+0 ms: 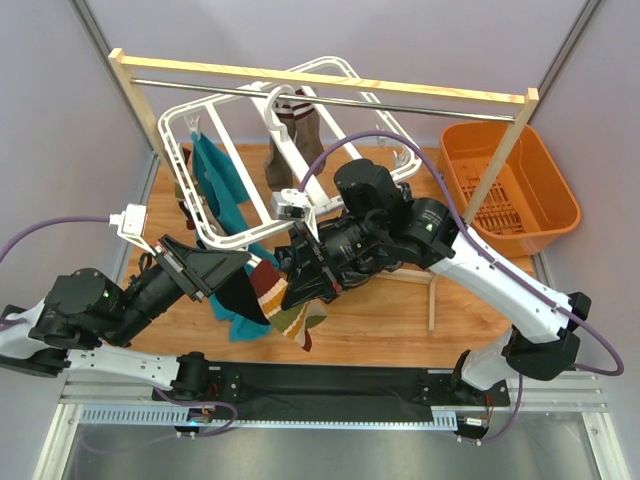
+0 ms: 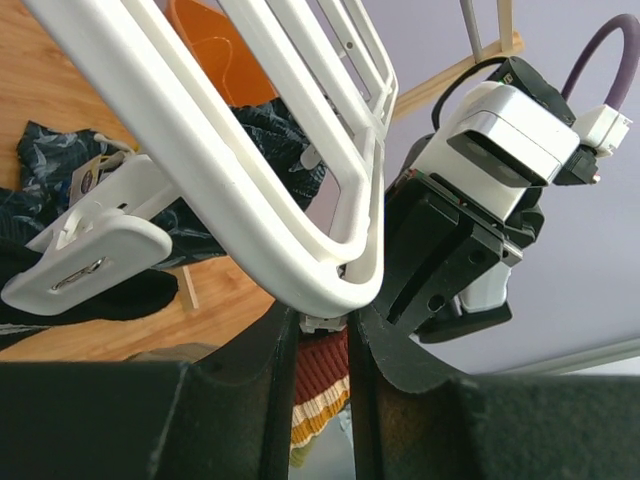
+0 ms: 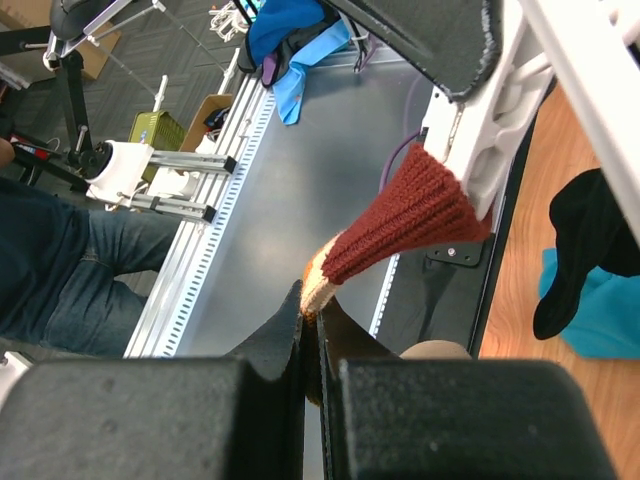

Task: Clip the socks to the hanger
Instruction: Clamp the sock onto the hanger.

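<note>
While the white clip [image 2: 320,323] at 7 o'clock on the white plastic hanger [image 2: 220,180] is squeezed by the left hand [image 2: 322,345], the limp, dark-red-and-beige striped sock [image 3: 410,215] is pinched near its cuff by the right hand [image 3: 310,310].

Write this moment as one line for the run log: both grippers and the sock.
left gripper: shut on clip of hanger | right gripper: shut on striped sock, its top at that clip | step: sock being clipped

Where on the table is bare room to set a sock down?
Bare wood lies between the sock pile and the rack's foot. The centre is crowded: left end effector and right end effector meet at the hanger's near corner.
</note>
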You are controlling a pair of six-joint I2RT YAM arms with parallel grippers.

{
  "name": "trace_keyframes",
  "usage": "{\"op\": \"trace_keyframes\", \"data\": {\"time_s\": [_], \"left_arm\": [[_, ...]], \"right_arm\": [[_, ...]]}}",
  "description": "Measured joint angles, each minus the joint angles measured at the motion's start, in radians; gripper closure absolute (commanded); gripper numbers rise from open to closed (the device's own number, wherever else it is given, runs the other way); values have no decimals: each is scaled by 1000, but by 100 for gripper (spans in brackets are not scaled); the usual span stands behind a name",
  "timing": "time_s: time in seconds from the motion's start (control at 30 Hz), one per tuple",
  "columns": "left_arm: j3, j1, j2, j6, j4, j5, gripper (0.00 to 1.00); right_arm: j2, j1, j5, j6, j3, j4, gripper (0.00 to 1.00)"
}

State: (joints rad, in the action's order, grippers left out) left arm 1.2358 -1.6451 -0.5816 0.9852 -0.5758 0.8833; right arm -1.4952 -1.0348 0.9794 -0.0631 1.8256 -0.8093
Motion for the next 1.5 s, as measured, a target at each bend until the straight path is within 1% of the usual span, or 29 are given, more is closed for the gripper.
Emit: {"op": "trace_keyframes", "data": {"time_s": [0.3, 0.63, 0.7, 0.83, 1.0, 1.5], "left_arm": [[0, 0, 0, 0, 18, -13, 100], [-4, 0, 0, -2, 20, -13, 100], [-7, 0, 1, -1, 17, -8, 100], [-26, 0, 13, 0, 11, -6, 100], [-34, 0, 24, -2, 12, -1, 100], [-34, 0, 26, 1, 29, 8, 100]], "right_arm": [[-22, 13, 12, 0, 37, -1, 100], [-23, 85, 26, 1, 29, -3, 100], [-18, 85, 27, 0, 12, 7, 100], [30, 87, 26, 0, -92, 51, 100], [60, 89, 27, -12, -169, 97, 100], [94, 73, 19, -41, -174, 92, 99]]}}
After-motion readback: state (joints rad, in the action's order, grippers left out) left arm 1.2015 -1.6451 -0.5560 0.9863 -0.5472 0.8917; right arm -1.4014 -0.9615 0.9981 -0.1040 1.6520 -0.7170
